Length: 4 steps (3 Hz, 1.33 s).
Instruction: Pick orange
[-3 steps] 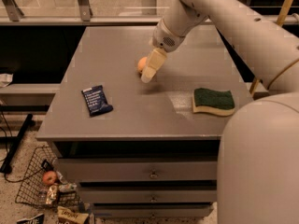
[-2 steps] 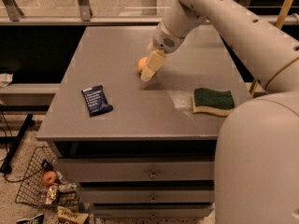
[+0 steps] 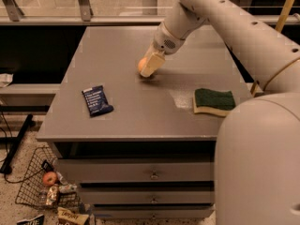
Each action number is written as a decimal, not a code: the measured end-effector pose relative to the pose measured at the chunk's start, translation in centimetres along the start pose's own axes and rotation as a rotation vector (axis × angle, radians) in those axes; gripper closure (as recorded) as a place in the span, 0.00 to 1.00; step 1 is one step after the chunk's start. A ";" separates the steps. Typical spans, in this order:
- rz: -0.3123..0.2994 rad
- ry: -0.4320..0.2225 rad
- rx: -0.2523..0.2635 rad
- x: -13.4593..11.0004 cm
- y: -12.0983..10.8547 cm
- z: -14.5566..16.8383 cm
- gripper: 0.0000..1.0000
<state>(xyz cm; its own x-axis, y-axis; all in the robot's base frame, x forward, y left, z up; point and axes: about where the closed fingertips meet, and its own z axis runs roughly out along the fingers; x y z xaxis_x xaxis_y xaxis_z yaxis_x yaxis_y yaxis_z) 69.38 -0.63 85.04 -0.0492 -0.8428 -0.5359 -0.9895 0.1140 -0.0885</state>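
Observation:
The orange [image 3: 141,63] is a small round orange-yellow fruit on the grey table [image 3: 136,111], near its middle. My gripper [image 3: 149,68] comes down from the upper right and sits right at the orange, with a pale finger [image 3: 152,64] covering the fruit's right side. Only the orange's left part shows. The gripper's tip rests close to the table surface.
A dark blue snack packet [image 3: 97,100] lies at the table's left. A green and yellow sponge [image 3: 214,101] lies at the right. My large white arm [image 3: 243,36] fills the right side. On the floor at lower left a wire basket [image 3: 33,184] holds a reddish apple [image 3: 49,178] and packets.
The gripper and the orange stay in the same place on the table. The gripper's fingers have moved closer together.

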 end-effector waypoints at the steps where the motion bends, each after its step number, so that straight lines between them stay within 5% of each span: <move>1: -0.046 -0.056 0.020 -0.8 0.4 -2.1 0.95; 3: -0.247 -0.270 0.034 -5.0 3.2 -8.3 1.00; 4: -0.258 -0.279 0.032 -5.2 3.3 -8.3 1.00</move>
